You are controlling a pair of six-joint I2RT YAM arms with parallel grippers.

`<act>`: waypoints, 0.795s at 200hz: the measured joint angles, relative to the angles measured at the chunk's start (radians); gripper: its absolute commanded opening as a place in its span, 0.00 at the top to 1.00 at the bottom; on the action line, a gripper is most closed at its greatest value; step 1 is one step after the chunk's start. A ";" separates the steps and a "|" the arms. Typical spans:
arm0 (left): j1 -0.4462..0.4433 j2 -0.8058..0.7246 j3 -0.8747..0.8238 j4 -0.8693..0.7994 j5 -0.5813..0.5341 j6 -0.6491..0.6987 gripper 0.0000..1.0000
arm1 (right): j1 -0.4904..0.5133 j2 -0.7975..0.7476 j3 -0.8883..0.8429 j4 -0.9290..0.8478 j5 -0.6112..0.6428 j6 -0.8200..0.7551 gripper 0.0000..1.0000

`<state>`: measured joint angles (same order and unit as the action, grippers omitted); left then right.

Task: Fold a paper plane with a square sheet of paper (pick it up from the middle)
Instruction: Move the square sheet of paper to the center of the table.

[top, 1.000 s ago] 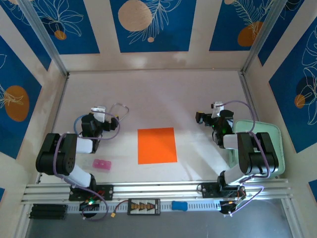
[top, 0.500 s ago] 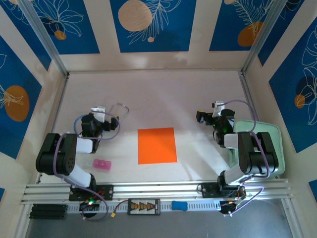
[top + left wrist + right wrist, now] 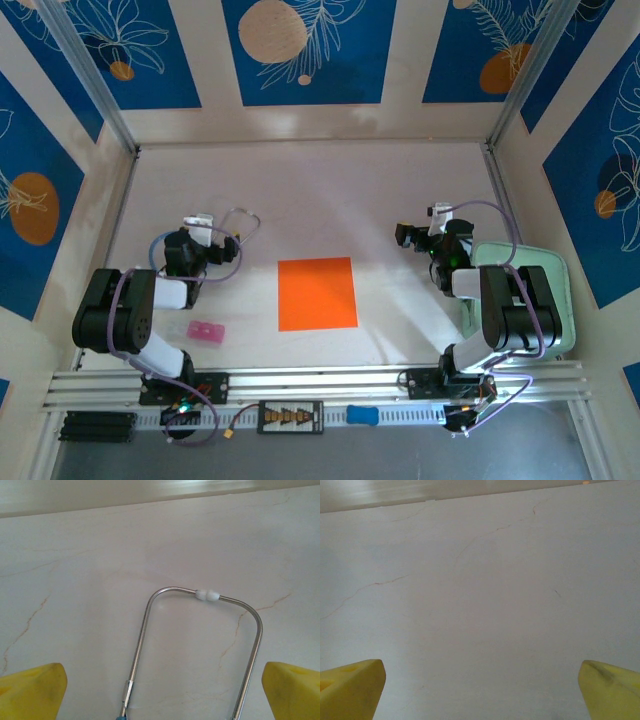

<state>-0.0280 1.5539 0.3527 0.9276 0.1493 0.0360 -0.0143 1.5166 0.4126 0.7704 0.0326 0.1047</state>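
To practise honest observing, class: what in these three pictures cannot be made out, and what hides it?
Pale green tray, top view: the right arm covers much of it; contents unclear.
Pink block, top view: too small to show detail.
Metal loop, left wrist view: bottom edge cuts off its lower ends.

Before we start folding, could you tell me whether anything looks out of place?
Nothing serious: the orange sheet lies flat mid-table. One oddity: a thin wire loop curves in front of the open left end effector, where it might snag.

Black-and-white arms, lilac cables, yellow fingertips.
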 measured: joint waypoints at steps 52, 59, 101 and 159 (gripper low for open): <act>0.001 0.000 -0.006 0.029 -0.004 0.000 0.00 | 0.001 0.000 0.000 0.000 0.001 0.000 0.01; 0.001 0.000 -0.013 0.043 -0.004 0.000 0.00 | 0.001 0.000 0.000 0.000 0.001 0.000 0.01; 0.001 -0.002 -0.027 0.064 0.012 0.004 0.00 | 0.001 0.000 0.000 0.001 -0.005 -0.004 0.01; 0.002 -0.186 0.005 -0.154 0.006 -0.011 0.00 | 0.014 -0.048 0.099 -0.207 -0.068 -0.036 0.01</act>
<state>-0.0261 1.3682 0.3580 0.7738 0.1551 0.0254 -0.0006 1.4685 0.5114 0.5636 -0.0353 0.0689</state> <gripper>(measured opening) 0.997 0.991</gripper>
